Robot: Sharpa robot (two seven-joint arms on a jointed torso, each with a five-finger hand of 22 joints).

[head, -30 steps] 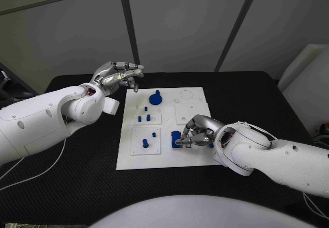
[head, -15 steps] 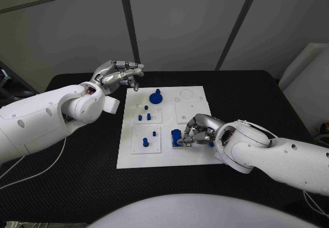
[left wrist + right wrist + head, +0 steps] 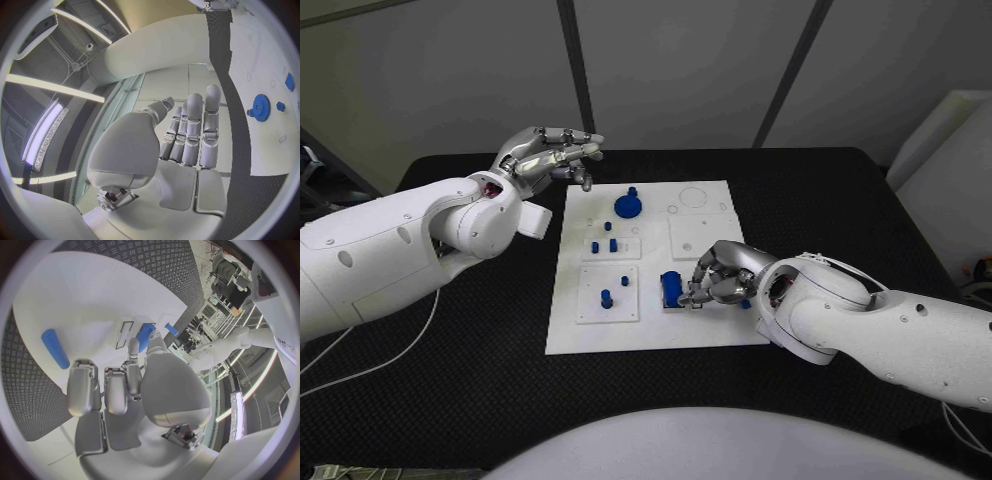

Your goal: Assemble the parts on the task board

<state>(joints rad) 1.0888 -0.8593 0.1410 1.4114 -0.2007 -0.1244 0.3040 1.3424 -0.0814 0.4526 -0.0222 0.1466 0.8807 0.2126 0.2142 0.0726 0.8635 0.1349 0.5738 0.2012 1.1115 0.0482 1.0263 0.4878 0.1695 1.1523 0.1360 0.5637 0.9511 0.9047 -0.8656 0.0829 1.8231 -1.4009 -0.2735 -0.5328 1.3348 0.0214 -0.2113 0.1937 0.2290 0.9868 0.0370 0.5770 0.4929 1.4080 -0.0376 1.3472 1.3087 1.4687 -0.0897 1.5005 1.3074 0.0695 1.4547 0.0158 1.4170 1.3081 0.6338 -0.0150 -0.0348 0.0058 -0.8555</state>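
left hand hangs above the black table just off the far-left corner of the task board, fingers curled in w/ nothing in them; in the left wrist view the same hand shows its fingers laid side by side, thumb alongside, holding nothing. the board lies mid-table, long side running away from the robot. on its left half: a small blue peg standing in the near-left square plate, w/ another short peg just beside it; farther back a cluster of small blue pegs on the next plate; beyond that a blue gear w/ a hub sticking up, also seen toothed in the left wrist view. right of the gear, a ring outline on the far-right part of the board. right hand hovers well above the board's near-right area, fingers bent down toward a blue block. right wrist view: that hand over the white board, a blue cylinder lying flat apart from the fingers, another blue piece beyond the fingertips.
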